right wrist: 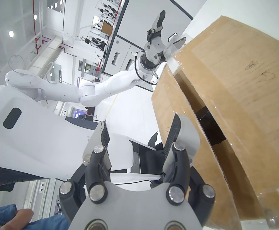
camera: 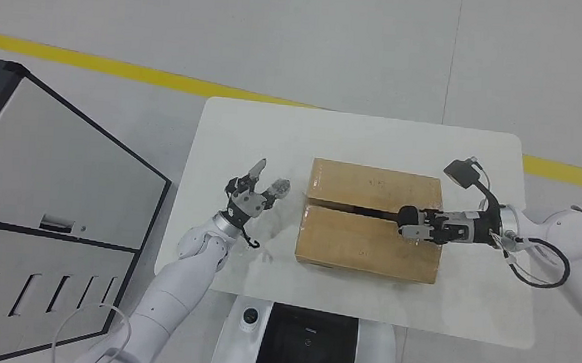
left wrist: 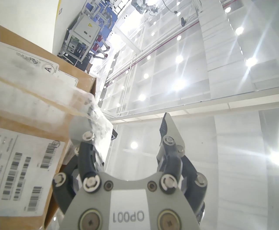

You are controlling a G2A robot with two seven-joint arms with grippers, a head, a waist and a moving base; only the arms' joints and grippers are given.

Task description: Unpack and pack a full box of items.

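Fingers (right wrist: pixel 187 135) are spread apart on both the right gripper (camera: pixel 407 221) and the left gripper (camera: pixel 268 177). The brown cardboard box (camera: pixel 367 246) has a dark seam between its flaps. The left wrist view adds barcode labels (left wrist: pixel 19 165) on its side.

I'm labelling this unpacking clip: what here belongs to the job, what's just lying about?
Job: cardboard box; clear tape strip on the left tool; right tool at the box's seam.
Lying about: white table; grey cabinet; yellow floor line.

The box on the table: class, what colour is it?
Brown. The box shows best in the top view.
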